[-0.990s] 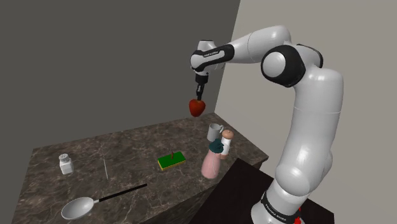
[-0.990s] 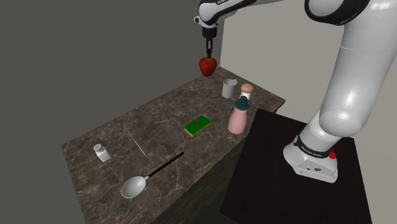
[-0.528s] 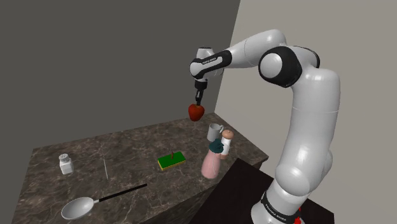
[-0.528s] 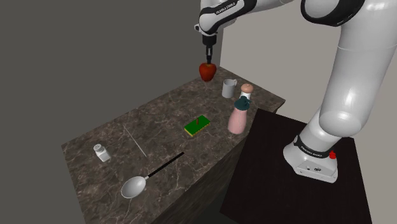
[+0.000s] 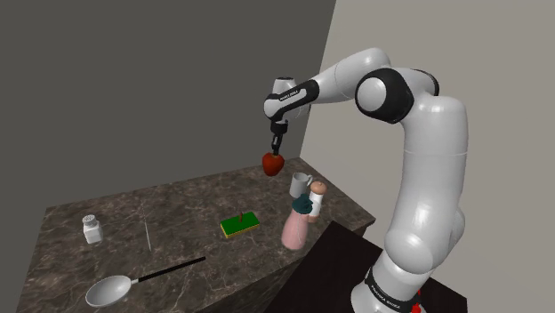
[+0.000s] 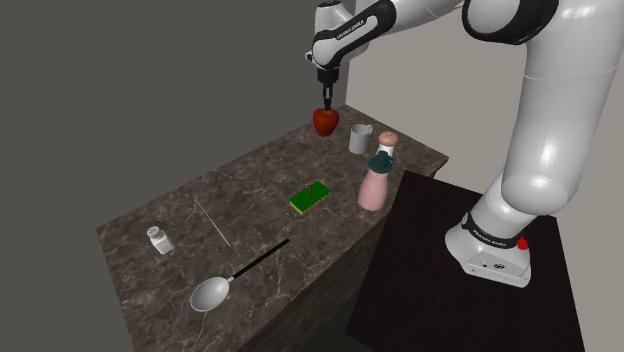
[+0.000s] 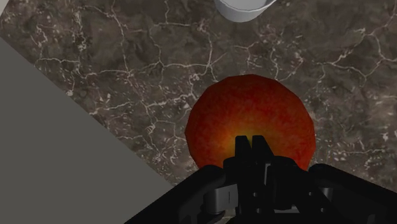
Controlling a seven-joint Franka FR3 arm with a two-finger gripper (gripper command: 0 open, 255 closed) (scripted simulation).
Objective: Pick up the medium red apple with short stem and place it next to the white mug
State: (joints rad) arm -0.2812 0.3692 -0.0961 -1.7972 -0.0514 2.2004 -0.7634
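Wrist view shows my pincer (image 7: 251, 142) clamped narrow on the red apple (image 7: 251, 111) by its stem; the white mug (image 7: 245, 6) sits just beyond it, bare bench (image 7: 95, 57) between them.

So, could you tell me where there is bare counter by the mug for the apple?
The counter is bare beside the mug, below the hanging apple, and in the stretch between mug and sponge. The gap between mug and bottle is tight, near the edge.
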